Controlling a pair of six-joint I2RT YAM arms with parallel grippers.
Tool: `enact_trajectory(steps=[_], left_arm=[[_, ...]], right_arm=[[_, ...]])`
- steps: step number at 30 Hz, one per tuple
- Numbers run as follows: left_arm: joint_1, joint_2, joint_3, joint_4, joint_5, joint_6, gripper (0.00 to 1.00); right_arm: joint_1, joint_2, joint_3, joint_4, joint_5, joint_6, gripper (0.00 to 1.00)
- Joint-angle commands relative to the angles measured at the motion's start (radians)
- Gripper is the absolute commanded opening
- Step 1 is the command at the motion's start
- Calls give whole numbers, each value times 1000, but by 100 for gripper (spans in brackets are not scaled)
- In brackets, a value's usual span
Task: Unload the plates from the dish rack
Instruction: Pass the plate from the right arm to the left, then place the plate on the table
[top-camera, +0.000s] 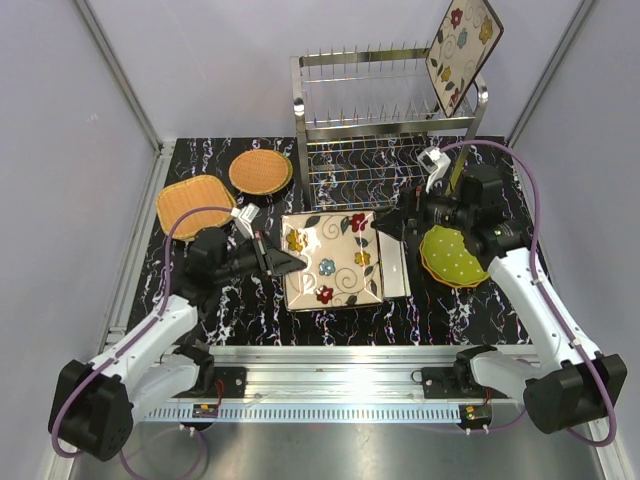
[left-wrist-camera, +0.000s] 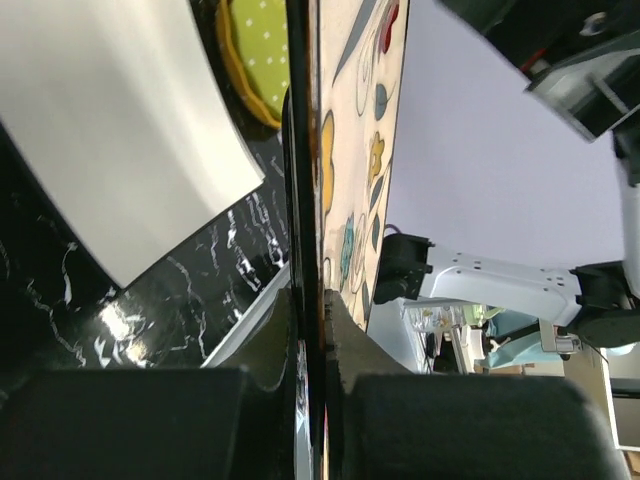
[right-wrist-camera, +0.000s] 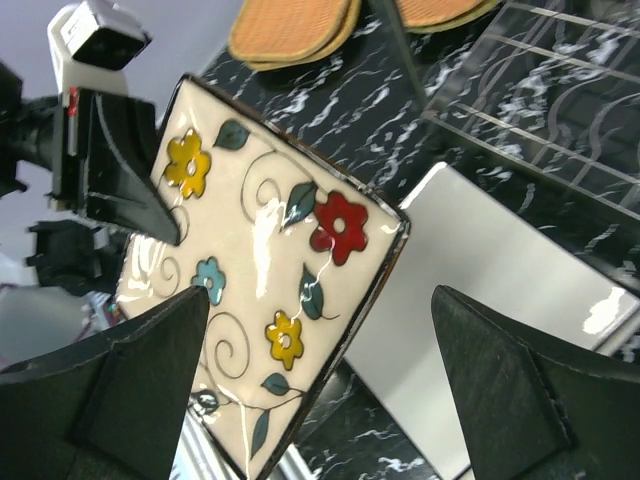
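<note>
Now the left gripper (top-camera: 283, 262) pinches the left edge of the flowered plate (top-camera: 332, 258), while the right gripper (top-camera: 392, 226) gapes wide just off its right corner.

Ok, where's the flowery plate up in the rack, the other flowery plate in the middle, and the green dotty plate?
flowery plate in the rack (top-camera: 463, 45), top view, middle of its face.
middle flowery plate (top-camera: 335, 262), top view, centre of its face.
green dotty plate (top-camera: 452, 260), top view, its green middle.
</note>
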Motion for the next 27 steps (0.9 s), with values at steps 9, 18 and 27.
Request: enact_trajectory(steps=[9, 18, 27], left_arm=[[6, 146, 21, 342, 29, -67, 0], [-17, 324, 70, 448, -8, -79, 0], [-77, 543, 167, 484, -26, -76, 0]], right_arm=[[-37, -54, -7, 25, 71, -64, 100], [-46, -61, -24, 47, 60, -36, 100], [-58, -65, -32, 59, 55, -22, 100]])
